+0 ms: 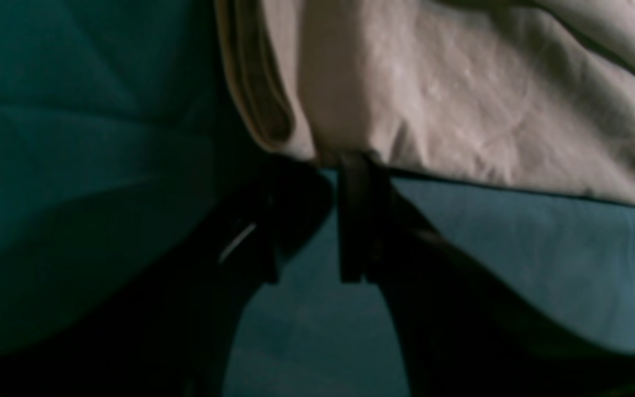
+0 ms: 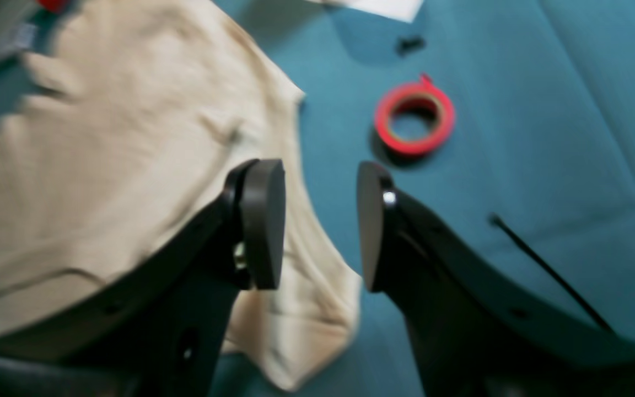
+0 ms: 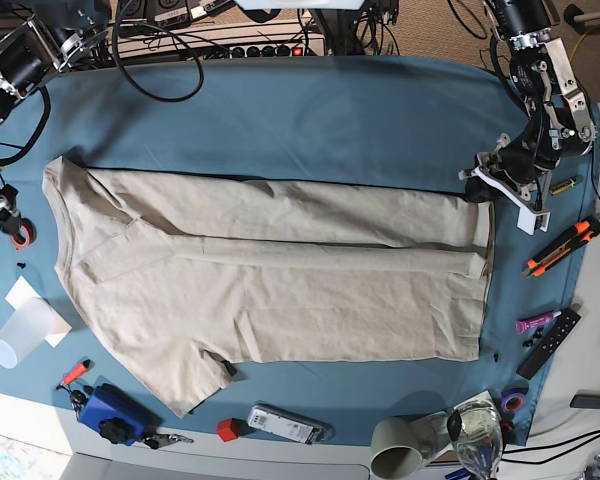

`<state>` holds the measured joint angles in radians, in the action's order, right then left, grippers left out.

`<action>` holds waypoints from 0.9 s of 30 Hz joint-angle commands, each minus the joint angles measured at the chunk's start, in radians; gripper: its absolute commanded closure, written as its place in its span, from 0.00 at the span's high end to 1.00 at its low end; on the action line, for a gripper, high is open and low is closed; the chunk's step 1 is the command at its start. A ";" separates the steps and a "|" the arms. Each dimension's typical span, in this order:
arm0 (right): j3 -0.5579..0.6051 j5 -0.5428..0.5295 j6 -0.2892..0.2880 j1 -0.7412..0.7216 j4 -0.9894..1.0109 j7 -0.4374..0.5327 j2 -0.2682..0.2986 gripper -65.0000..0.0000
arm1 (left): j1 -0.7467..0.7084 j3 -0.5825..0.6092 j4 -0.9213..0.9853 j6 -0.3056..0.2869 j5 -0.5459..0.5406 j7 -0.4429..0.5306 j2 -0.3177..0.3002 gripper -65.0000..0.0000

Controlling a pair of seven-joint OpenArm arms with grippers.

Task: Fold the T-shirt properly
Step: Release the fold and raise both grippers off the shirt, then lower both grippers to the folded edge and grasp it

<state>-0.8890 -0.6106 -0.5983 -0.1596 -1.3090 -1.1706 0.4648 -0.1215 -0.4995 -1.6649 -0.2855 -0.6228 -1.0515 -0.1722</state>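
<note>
The beige T-shirt [image 3: 270, 280] lies spread on the teal table cloth [image 3: 310, 120], with its upper long side folded in as a band. My left gripper [image 3: 485, 182] is at the shirt's far right upper corner. In the left wrist view it [image 1: 317, 182] is mostly shut, its fingertips [image 1: 356, 171] at the shirt's edge [image 1: 461, 110], with teal cloth showing between them. My right gripper [image 2: 320, 220] is open and empty, hovering over the shirt's edge [image 2: 102, 165] at the table's left [image 3: 2, 210].
A red tape roll [image 2: 414, 118] lies beside my right gripper, near a black zip tie [image 2: 549, 270]. A plastic cup [image 3: 15, 338], a blue tool [image 3: 110, 410], a mug [image 3: 400, 447], a glass [image 3: 475, 430], a remote [image 3: 550, 343] and an orange knife [image 3: 560, 248] line the edges.
</note>
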 commanded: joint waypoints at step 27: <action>0.195 0.155 0.140 0.076 -0.018 0.171 0.026 0.34 | 0.008 -0.024 -0.008 0.078 0.082 -0.034 -0.026 0.22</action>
<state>-0.6971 -0.4625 -0.4557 -0.0719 -1.3106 -1.0130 0.4732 -0.1139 -0.5156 -1.6653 -0.2176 -0.5690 -1.0645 -0.1818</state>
